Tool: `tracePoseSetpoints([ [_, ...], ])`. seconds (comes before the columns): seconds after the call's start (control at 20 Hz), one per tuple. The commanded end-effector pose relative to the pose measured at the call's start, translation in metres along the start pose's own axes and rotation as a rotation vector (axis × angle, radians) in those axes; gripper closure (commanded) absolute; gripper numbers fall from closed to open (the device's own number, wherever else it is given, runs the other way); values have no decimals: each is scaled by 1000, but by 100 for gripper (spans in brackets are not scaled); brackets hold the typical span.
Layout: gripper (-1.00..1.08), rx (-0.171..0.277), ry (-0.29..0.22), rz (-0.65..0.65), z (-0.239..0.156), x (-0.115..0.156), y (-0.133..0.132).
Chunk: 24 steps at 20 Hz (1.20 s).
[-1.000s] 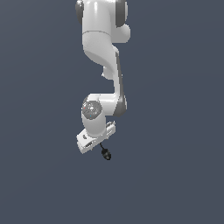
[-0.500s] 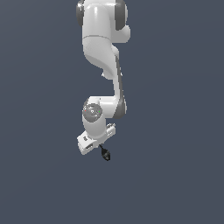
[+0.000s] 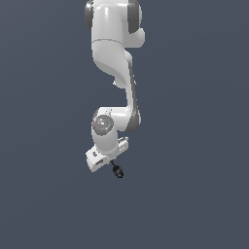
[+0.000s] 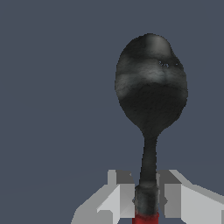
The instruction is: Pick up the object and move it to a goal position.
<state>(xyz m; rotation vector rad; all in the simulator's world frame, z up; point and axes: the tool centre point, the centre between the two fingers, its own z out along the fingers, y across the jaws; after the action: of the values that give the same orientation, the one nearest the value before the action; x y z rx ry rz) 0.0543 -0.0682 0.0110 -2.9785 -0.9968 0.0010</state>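
The object (image 4: 151,94) is a small spoon-like tool with a rounded black head, a thin black shaft and a red handle end. In the wrist view my gripper (image 4: 146,199) is shut on its shaft just above the red handle, a grey finger on each side. In the exterior view the object (image 3: 117,170) shows as a tiny dark blob poking out below the white hand, and my gripper (image 3: 113,163) holds it down at the surface, not yet lifted. The fingers themselves are hard to make out there.
Only the white arm (image 3: 114,58) hanging down from the top of the exterior view and a plain dark grey-blue background show. No table, container or goal marker is visible.
The arm's lower part and the held object have shifted very slightly; the grip looks the same throughout.
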Motion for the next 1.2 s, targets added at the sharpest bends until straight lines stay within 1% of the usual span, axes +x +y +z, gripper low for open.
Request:
tracePoseSetpoints([
  [0.0,108,-1,0,0,-3,-1,0],
  [0.3,108,-1,0,0,-18,-11,-2],
  [0.55,108,-1,0,0,-43,-27,-4],
  [1.15,108,-1,0,0,-135,-84,-14],
])
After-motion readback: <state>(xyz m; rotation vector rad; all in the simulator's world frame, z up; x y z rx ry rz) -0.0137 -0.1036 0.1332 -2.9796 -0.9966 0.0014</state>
